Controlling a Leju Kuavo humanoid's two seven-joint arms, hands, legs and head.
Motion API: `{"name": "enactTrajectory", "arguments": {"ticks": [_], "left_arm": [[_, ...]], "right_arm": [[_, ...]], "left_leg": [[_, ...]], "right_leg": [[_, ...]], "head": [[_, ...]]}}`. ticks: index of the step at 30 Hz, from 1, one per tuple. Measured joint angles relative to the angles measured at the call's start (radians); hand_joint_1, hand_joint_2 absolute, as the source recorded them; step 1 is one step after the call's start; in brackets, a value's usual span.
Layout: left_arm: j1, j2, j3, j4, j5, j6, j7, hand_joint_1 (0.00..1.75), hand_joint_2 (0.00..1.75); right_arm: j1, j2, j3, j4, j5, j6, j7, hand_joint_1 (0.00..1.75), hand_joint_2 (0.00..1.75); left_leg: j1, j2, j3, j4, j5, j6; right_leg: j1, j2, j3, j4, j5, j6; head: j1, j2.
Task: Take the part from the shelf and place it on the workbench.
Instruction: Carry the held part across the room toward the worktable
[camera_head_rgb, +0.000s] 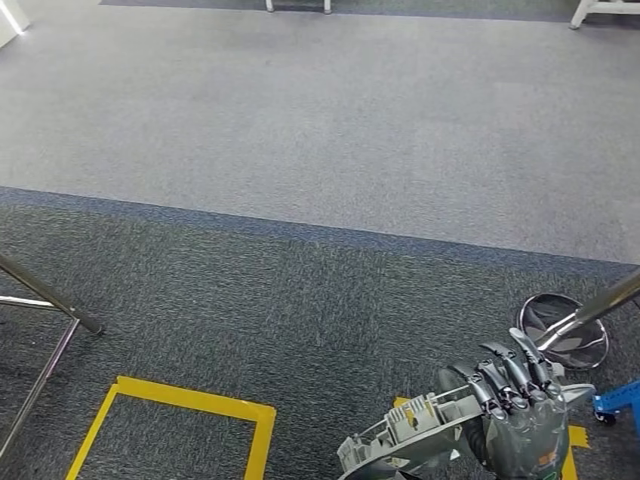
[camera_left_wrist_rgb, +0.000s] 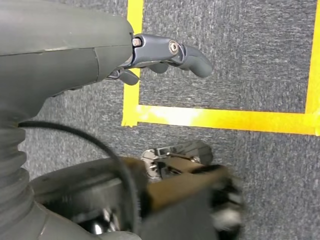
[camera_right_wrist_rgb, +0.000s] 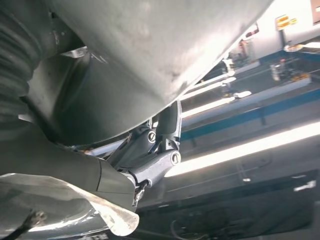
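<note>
Head view shows your right hand (camera_head_rgb: 521, 420) low at the robot's side, fingers curled over the grey part (camera_head_rgb: 407, 432), which sticks out sideways above the dark carpet (camera_head_rgb: 302, 320) near the yellow tape (camera_head_rgb: 192, 400). Your left hand (camera_left_wrist_rgb: 166, 52) hangs over the floor with its fingers loosely apart, holding nothing. You look to be in the carrying step: the part is in hand, and neither shelf nor desk is ahead. Next, you need to find the desk and keep that grip steady while walking.
</note>
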Motion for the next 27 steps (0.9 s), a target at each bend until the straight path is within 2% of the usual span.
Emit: {"name": "enactTrajectory", "arguments": {"ticks": [1,2,4,5,7,8,9,10,11,12,13,14,15,16,17,18,20,21,22,24,25,26,27], "left_arm": [[-0.001,0.000,0.000,0.000,0.000,0.000,0.000,0.00,1.75],[-0.002,0.000,0.000,0.000,0.000,0.000,0.000,0.00,1.75],[0.000,0.001,-0.001,0.000,0.000,0.000,-0.001,0.00,1.75],[0.002,0.002,0.000,0.000,0.002,0.001,-0.001,0.00,1.75],[0.001,0.004,0.000,0.000,0.012,0.004,-0.002,0.00,1.75],[0.000,0.005,0.001,0.000,0.018,0.005,-0.002,0.00,1.75],[-0.001,0.006,0.002,0.000,0.022,0.004,-0.001,0.00,1.75],[-0.002,0.006,0.002,0.000,0.025,0.001,0.000,0.00,1.75],[-0.003,0.007,0.003,0.000,0.027,-0.001,0.000,0.00,1.75],[-0.002,0.008,0.004,0.000,0.029,-0.003,0.000,0.00,1.75],[-0.002,0.009,0.004,0.000,0.031,-0.003,0.000,0.00,1.75],[-0.001,0.010,0.004,0.000,0.033,-0.003,-0.001,0.00,1.75],[-0.002,0.012,0.005,0.000,0.033,-0.003,-0.002,0.00,1.75],[-0.003,0.013,0.005,0.000,0.033,-0.003,-0.004,0.00,1.75],[-0.004,0.014,0.006,0.000,0.033,-0.003,-0.006,0.00,1.75],[-0.003,0.015,0.006,0.000,0.033,-0.003,-0.008,0.00,1.75],[0.002,0.018,0.007,0.000,0.033,-0.003,-0.009,0.00,1.75],[0.004,0.020,0.007,0.000,0.033,-0.003,-0.009,0.00,1.75],[0.004,0.021,0.007,0.000,0.033,-0.003,-0.009,0.00,1.75],[0.000,0.022,0.007,0.000,0.033,-0.002,-0.008,0.00,1.75],[-0.001,0.022,0.007,0.000,0.033,-0.002,-0.008,0.00,1.75],[-0.001,0.022,0.007,0.000,0.033,-0.002,-0.007,0.00,1.75],[0.001,0.022,0.007,0.000,0.033,-0.002,-0.007,0.00,1.75]], "right_arm": [[0.000,0.000,0.000,0.000,0.000,0.000,0.000,1.75,1.75],[-0.001,0.000,0.000,0.000,0.000,0.000,0.000,1.75,1.75],[-0.003,0.000,0.002,0.000,0.000,0.000,0.000,1.75,1.75],[-0.005,0.000,0.004,0.000,0.000,0.000,0.000,1.75,1.75],[-0.015,-0.003,0.012,0.004,-0.003,0.000,0.000,1.75,1.75],[-0.027,-0.005,0.016,0.012,-0.001,0.000,0.000,1.75,1.75],[-0.045,-0.006,0.019,0.024,0.002,0.000,0.000,1.75,1.75],[-0.066,-0.007,0.020,0.041,0.009,0.000,0.000,1.75,1.75],[-0.086,-0.007,0.020,0.057,0.014,0.000,0.000,1.75,1.75],[-0.101,-0.007,0.020,0.071,0.017,0.000,0.000,1.75,1.75],[-0.112,-0.007,0.021,0.081,0.019,0.000,0.000,1.75,1.75],[-0.121,-0.007,0.022,0.089,0.019,0.000,0.000,1.75,1.75],[-0.129,-0.007,0.024,0.096,0.020,0.000,0.000,1.75,1.75],[-0.136,-0.007,0.025,0.103,0.020,0.000,0.000,1.75,1.75],[-0.140,-0.007,0.027,0.108,0.022,0.000,0.000,1.75,1.75],[-0.144,-0.006,0.029,0.113,0.024,0.000,0.000,1.75,1.75],[-0.152,-0.004,0.033,0.119,0.029,0.000,0.000,1.75,1.75],[-0.158,-0.003,0.036,0.121,0.031,0.000,0.000,1.75,1.75],[-0.162,0.000,0.037,0.122,0.033,0.000,0.000,1.75,1.75],[-0.165,0.003,0.039,0.124,0.034,0.000,0.000,1.75,1.75],[-0.165,0.004,0.039,0.125,0.035,0.000,0.000,1.75,1.75],[-0.166,0.004,0.039,0.126,0.035,0.000,0.000,1.75,1.75],[-0.166,0.004,0.039,0.127,0.035,0.000,0.000,1.75,1.75]], "left_leg": [[-0.006,0.018,0.020,-0.040,0.009,0.007],[-0.012,0.029,0.028,-0.056,0.005,0.013],[-0.015,0.014,0.032,-0.065,0.003,0.024],[-0.014,0.003,0.037,-0.074,0.006,0.029],[-0.008,-0.019,0.050,-0.090,0.013,0.039],[-0.007,-0.028,0.052,-0.092,0.014,0.043],[-0.006,-0.039,0.053,-0.092,0.013,0.046],[-0.006,-0.051,0.053,-0.092,0.013,0.047],[-0.006,-0.065,0.055,-0.092,0.012,0.048],[-0.005,-0.081,0.057,-0.092,0.010,0.047],[-0.004,-0.098,0.061,-0.091,0.009,0.046],[-0.003,-0.115,0.063,-0.090,0.006,0.042],[-0.003,-0.130,0.062,-0.084,0.002,0.037],[-0.002,-0.145,0.058,-0.080,0.000,0.031],[-0.001,-0.158,0.052,-0.076,-0.002,0.026],[0.002,-0.170,0.046,-0.073,-0.001,0.021],[0.007,-0.185,0.041,-0.073,-0.001,0.013],[0.007,-0.169,0.036,-0.062,-0.008,0.008],[0.006,-0.141,0.024,-0.033,-0.024,0.003],[0.006,-0.075,-0.032,0.079,-0.075,-0.007],[0.009,-0.059,-0.067,0.143,-0.098,-0.010],[0.012,-0.052,-0.093,0.188,-0.107,-0.013],[0.014,-0.049,-0.104,0.200,-0.097,-0.014]], "right_leg": [[0.002,-0.009,0.002,-0.001,-0.004,0.005],[0.002,-0.018,0.005,-0.003,-0.007,0.009],[0.001,-0.033,0.017,-0.009,-0.012,0.019],[-0.001,-0.024,0.022,-0.007,-0.017,0.024],[-0.003,0.029,0.000,0.044,-0.048,0.029],[-0.003,0.060,-0.029,0.099,-0.073,0.029],[-0.003,0.077,-0.068,0.165,-0.098,0.029],[-0.003,0.083,-0.105,0.222,-0.111,0.030],[-0.003,0.085,-0.131,0.251,-0.106,0.031],[-0.003,0.086,-0.140,0.245,-0.082,0.031],[-0.004,0.090,-0.130,0.203,-0.041,0.031],[-0.007,0.105,-0.109,0.138,0.004,0.032],[-0.011,0.134,-0.086,0.075,0.033,0.032],[-0.015,0.159,-0.067,0.030,0.049,0.032],[-0.016,0.178,-0.056,0.005,0.052,0.031],[-0.015,0.183,-0.051,-0.001,0.047,0.028],[-0.012,0.160,-0.044,-0.004,0.045,0.018],[-0.013,0.147,-0.039,-0.007,0.044,0.011],[-0.013,0.131,-0.033,-0.010,0.043,0.005],[-0.011,0.096,-0.020,-0.014,0.036,-0.003],[-0.009,0.078,-0.016,-0.014,0.032,-0.005],[-0.008,0.061,-0.012,-0.014,0.027,-0.005],[-0.007,0.046,-0.007,-0.014,0.022,-0.005]], "head": [[0.001,0.000],[0.001,0.000],[0.002,0.000],[0.004,0.000],[0.008,0.000],[0.011,0.000],[0.011,0.000],[0.013,0.000],[0.014,0.000],[0.014,0.000],[0.014,0.000],[0.014,0.000],[0.014,0.000],[0.013,0.000],[0.013,0.000],[0.013,0.000],[0.013,0.000],[0.010,0.000],[0.007,0.000],[0.001,0.000],[0.000,0.000],[0.001,0.000],[0.000,0.000]]}}
